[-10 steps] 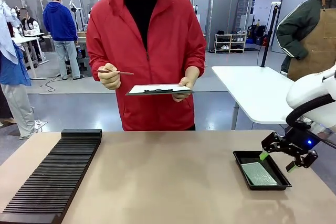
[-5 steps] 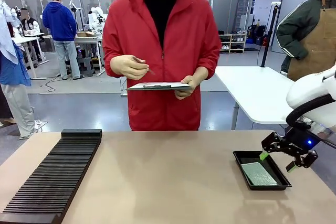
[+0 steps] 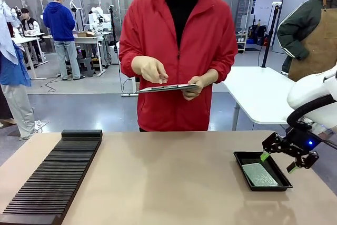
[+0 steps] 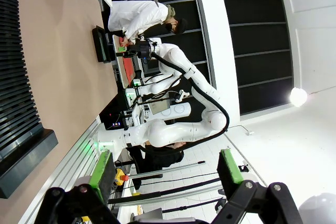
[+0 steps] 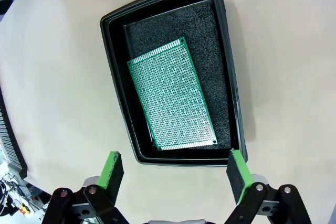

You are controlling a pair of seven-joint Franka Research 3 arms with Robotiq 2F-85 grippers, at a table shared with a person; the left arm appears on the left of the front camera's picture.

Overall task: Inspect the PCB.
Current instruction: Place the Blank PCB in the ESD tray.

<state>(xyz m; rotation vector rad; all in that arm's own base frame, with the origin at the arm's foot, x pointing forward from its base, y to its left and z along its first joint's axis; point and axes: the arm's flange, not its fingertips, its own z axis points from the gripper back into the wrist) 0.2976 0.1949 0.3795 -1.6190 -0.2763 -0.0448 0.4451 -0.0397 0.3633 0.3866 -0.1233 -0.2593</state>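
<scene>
You can see the PCB (image 5: 171, 96) lying flat on the dark foam inside the black tray (image 5: 114, 103) near the table's right edge: a thin green rectangle, its face covered in a fine grid of tiny holes. Your right gripper (image 5: 176, 174) hangs just above the tray, jaws apart and holding nothing. Your left gripper (image 4: 165, 167) is likewise spread wide and empty.

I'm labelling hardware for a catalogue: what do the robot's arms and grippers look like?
The right arm has glossy white rounded shells, with a black cable looping to a black wrist that shows a small blue light. Both the right gripper and the left gripper are black two-finger units with bright green pads.
</scene>
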